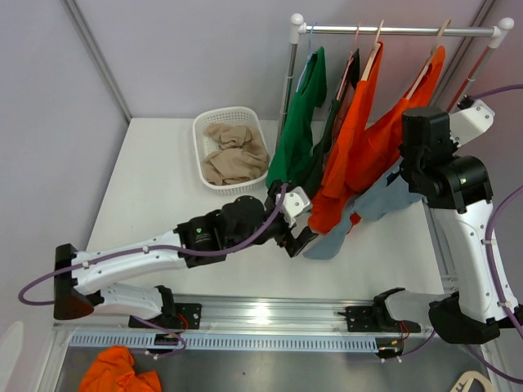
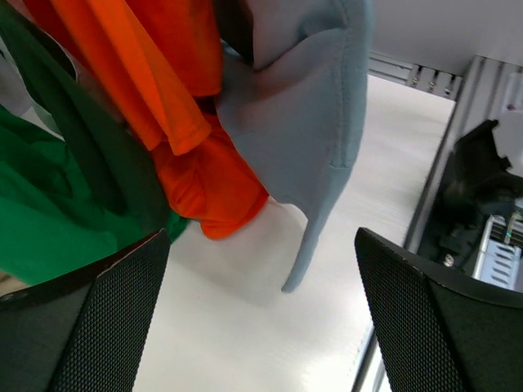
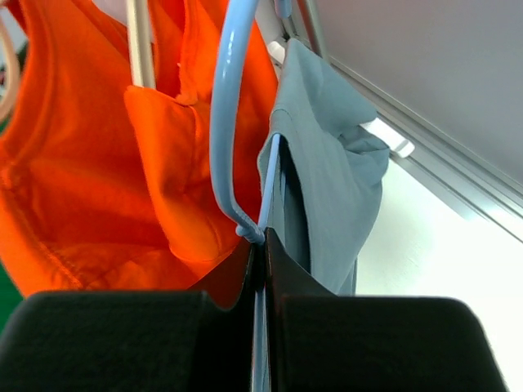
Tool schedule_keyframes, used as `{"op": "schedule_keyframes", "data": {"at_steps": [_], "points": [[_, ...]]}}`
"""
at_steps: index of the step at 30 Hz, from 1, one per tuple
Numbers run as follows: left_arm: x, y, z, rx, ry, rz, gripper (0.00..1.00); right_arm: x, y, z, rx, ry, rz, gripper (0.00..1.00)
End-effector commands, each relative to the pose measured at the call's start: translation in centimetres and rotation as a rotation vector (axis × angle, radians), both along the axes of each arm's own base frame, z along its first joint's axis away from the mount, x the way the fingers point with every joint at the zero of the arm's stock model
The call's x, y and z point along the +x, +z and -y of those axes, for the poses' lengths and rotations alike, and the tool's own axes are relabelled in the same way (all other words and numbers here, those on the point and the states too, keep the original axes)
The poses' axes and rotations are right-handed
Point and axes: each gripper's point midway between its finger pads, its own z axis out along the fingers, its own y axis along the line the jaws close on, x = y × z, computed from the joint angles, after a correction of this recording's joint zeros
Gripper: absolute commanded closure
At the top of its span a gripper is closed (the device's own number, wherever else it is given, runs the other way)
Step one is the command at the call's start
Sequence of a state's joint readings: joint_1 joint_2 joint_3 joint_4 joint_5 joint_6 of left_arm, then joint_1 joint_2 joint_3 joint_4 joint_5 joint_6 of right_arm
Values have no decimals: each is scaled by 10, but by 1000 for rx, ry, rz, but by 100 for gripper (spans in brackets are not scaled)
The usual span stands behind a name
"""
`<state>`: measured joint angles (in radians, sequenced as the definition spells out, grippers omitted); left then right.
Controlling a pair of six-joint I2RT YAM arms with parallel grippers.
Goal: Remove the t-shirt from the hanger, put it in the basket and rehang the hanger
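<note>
- Right gripper [image 3: 263,245] pinched the blue hanger [image 3: 221,122]; grey t-shirt [image 3: 327,171] seemingly hung on it, unremoved.
- Left gripper [image 2: 261,327] spread wide, hem [image 2: 301,273] at its twelve o'clock, ungrasped.

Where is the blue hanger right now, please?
The blue hanger is centre of the right wrist view, pinched by the right hand, between the orange shirt and the grey t-shirt.

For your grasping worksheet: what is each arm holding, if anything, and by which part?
Right jaws: shut on the blue hanger, gripping its thin bar just below the bend. Left jaws: open, holding nothing.
</note>
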<state>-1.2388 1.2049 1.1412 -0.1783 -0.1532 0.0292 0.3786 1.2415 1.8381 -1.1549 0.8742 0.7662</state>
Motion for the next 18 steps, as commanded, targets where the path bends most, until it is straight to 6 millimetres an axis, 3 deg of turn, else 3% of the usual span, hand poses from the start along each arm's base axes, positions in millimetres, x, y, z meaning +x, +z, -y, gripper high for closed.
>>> {"op": "schedule_keyframes", "data": {"at_steps": [1, 15, 18], "points": [[13, 35, 17, -101, 32, 94, 0, 2, 31, -3, 54, 1, 110, 100], [-2, 27, 65, -144, -99, 79, 0, 4, 43, -10, 84, 39, 139, 100], [-5, 22, 74, -135, -110, 63, 5, 4, 43, -13, 94, 54, 141, 100]]}}
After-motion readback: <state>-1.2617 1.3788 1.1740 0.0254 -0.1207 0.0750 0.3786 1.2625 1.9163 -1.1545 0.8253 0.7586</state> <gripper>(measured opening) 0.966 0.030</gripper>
